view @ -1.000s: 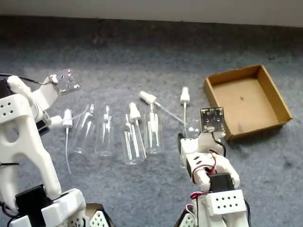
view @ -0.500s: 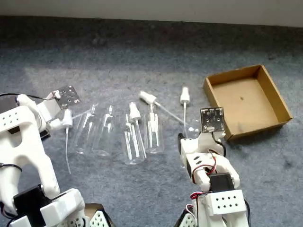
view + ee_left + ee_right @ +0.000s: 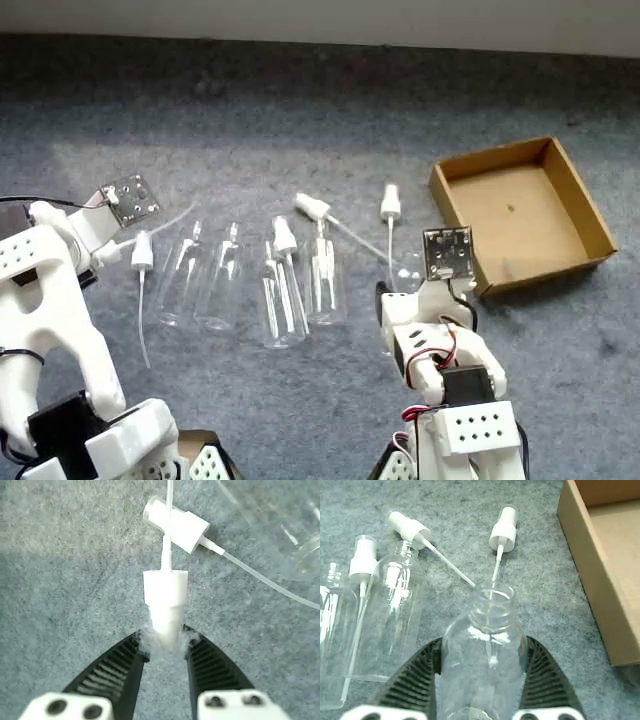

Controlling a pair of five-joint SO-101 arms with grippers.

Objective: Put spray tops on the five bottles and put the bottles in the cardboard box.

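Left wrist view: white spray top (image 3: pixel 165 597) pinched at head between left gripper (image 3: pixel 166 644) jaws, dip tube pointing away. Second spray top (image 3: pixel 177 524) lies crosswise just beyond, against that tube. Right wrist view: right gripper (image 3: pixel 484 647) clamps uncapped bottle (image 3: pixel 487 615), jaws on both sides, cardboard box (image 3: pixel 600 555) wall near. High view: grey carpet (image 3: pixel 300 120) open behind parts.

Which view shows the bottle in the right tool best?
The right wrist view: the clear bottle sits in the right tool, neck open, uncapped. The high view catches just a glimpse of it at that tool's tip. The left wrist view faces a spray top in the left tool.
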